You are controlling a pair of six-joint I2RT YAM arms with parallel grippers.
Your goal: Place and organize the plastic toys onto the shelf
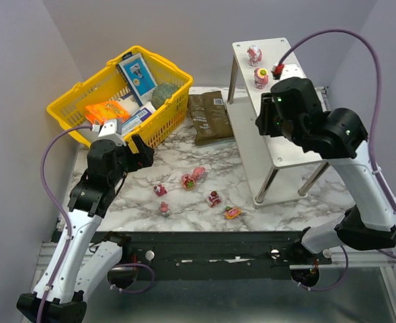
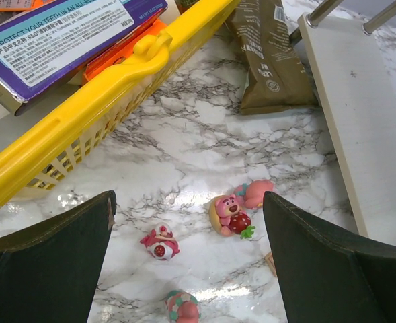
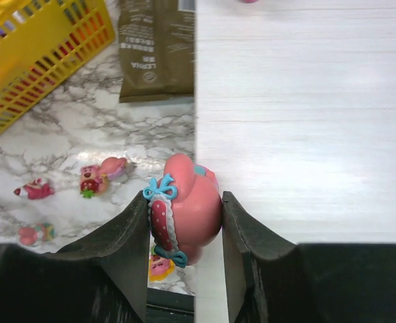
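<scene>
Several small pink and red toys lie on the marble table: one (image 1: 160, 190), one (image 1: 165, 209), a bear with a strawberry (image 1: 193, 178), one (image 1: 214, 198) and a yellow-pink one (image 1: 232, 212). Two more toys (image 1: 254, 54) (image 1: 260, 77) stand on the top board of the white shelf (image 1: 241, 50). My right gripper (image 3: 184, 229) is shut on a round pink toy with blue bows (image 3: 184, 215), held at the left edge of a shelf board (image 3: 298, 101). My left gripper (image 2: 187, 269) is open and empty above the bear (image 2: 228, 214) and a red-white toy (image 2: 160, 243).
A yellow basket (image 1: 70, 101) of grocery boxes stands at the back left, close to my left gripper (image 1: 140, 151). A brown packet (image 1: 208, 116) lies between the basket and the shelf. The shelf's thin legs (image 1: 265, 185) stand on the right of the table.
</scene>
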